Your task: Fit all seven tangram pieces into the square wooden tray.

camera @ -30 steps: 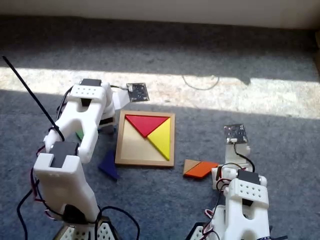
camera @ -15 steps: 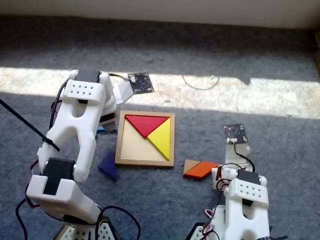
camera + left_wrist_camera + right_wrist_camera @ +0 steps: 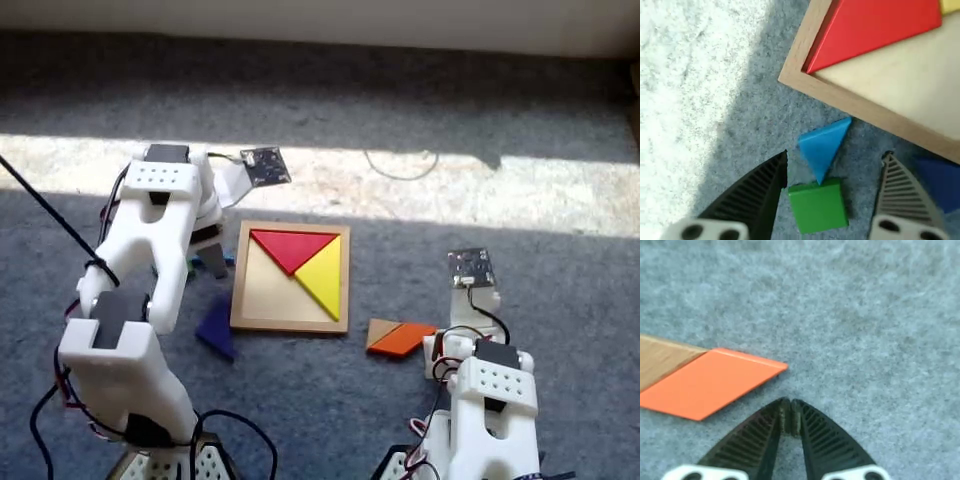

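The square wooden tray (image 3: pixel 243 300) lies mid-carpet and holds a red triangle (image 3: pixel 293 247) and a yellow triangle (image 3: pixel 323 278). My left gripper (image 3: pixel 835 156) hovers open just off the tray's left side (image 3: pixel 850 102). Between its fingers lie a light blue triangle (image 3: pixel 824 146) and a green square (image 3: pixel 817 206), touching at a corner. A dark blue triangle (image 3: pixel 217 328) rests nearer the arm's base. My right gripper (image 3: pixel 790 412) is shut and empty, close beside the orange parallelogram (image 3: pixel 710 382), which touches a tan triangle (image 3: pixel 660 357). Both of those lie right of the tray (image 3: pixel 400 337).
The floor is grey carpet with a sunlit band (image 3: pixel 450 185) beyond the tray. A thin loop of wire (image 3: pixel 398 165) lies in that band. A black rod (image 3: pixel 50 215) slants across the left arm. Open carpet stretches right of the tray.
The left arm's wrist has risen slightly, staying over the pieces beside the tray's left edge. The right arm and all pieces stay put.
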{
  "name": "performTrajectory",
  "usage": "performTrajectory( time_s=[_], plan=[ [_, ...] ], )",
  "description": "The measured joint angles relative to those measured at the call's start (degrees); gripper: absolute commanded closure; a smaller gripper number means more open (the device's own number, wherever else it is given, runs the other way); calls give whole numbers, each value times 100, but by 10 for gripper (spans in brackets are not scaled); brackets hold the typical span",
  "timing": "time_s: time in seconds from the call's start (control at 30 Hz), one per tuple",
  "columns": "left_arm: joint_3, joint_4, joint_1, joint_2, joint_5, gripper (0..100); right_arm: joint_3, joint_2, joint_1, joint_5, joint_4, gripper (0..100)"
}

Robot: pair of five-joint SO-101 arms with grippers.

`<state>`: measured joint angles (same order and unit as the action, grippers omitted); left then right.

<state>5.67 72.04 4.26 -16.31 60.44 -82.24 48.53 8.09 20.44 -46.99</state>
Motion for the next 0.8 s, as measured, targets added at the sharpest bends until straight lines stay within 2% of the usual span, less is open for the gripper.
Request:
performTrajectory(
  time_s=[0.23, 0.57, 0.8],
  plan=[
    [-536, -35, 0, -862, 53, 710, 0, 0, 0, 0, 0, 995],
    [-976, -26, 62, -1451, 62, 808, 0, 0, 0, 0, 0, 995],
    [-1037, 484, 62, -1451, 62, 864, 0, 0, 0, 0, 0, 995]
  ],
)
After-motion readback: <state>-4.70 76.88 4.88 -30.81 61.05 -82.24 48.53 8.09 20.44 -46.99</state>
